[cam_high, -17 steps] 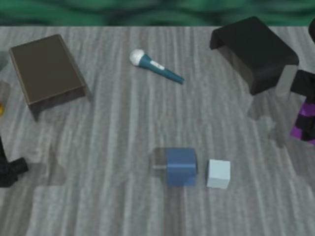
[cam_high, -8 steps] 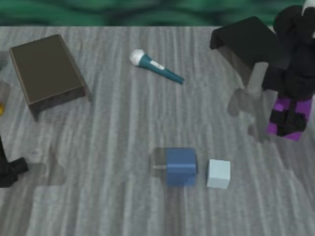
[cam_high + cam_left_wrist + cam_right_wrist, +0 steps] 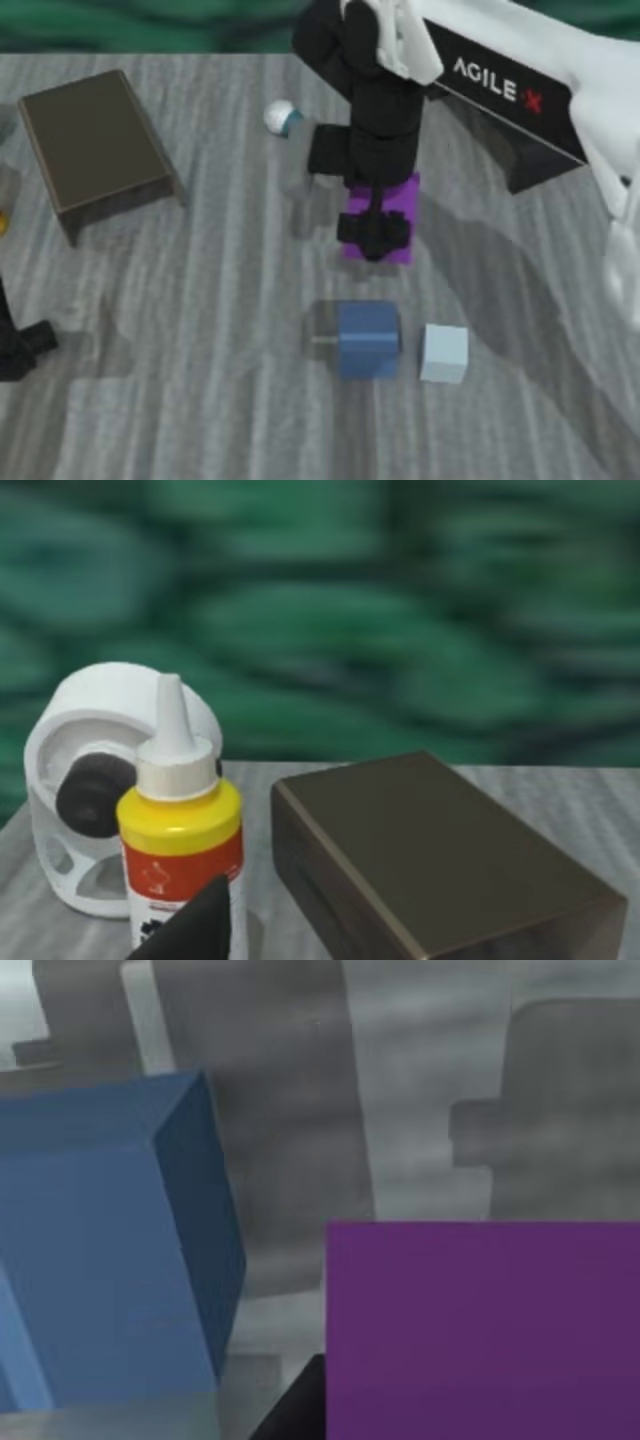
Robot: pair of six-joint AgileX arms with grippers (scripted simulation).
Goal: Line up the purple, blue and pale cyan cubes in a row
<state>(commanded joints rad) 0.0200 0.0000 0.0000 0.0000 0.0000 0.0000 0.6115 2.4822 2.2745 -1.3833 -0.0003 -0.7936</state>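
**Purple cube carried in toward the row**

Grey wood-grain desk (image 3: pixel 200 400) fills the top view, a green backdrop behind it. Largest on it is the right arm, reaching in from the top view's right; its right hand (image 3: pixel 375 232) hangs over the middle of the desk, clenched on the purple cube (image 3: pixel 398 200), which shows on either side of the black fingers. The right wrist view confirms it: purple fills the near corner with the blue cube beyond. A brown box (image 3: pixel 95 140) lies at the far left and a dark stand (image 3: pixel 530 165) at the far right, partly hidden by the arm. The blue cube (image 3: pixel 368 340) sits nearer the front edge, the smaller pale cyan cube (image 3: pixel 444 353) just beside it on its right, apart by a thin gap. The left hand (image 3: pixel 20 350) is parked at the left edge; I cannot tell whether it is released or clenched.

Judged from this, the step is carrying purple to the row. Next it likely needs setting down on blue's open left side, level with the pair, without nudging blue.
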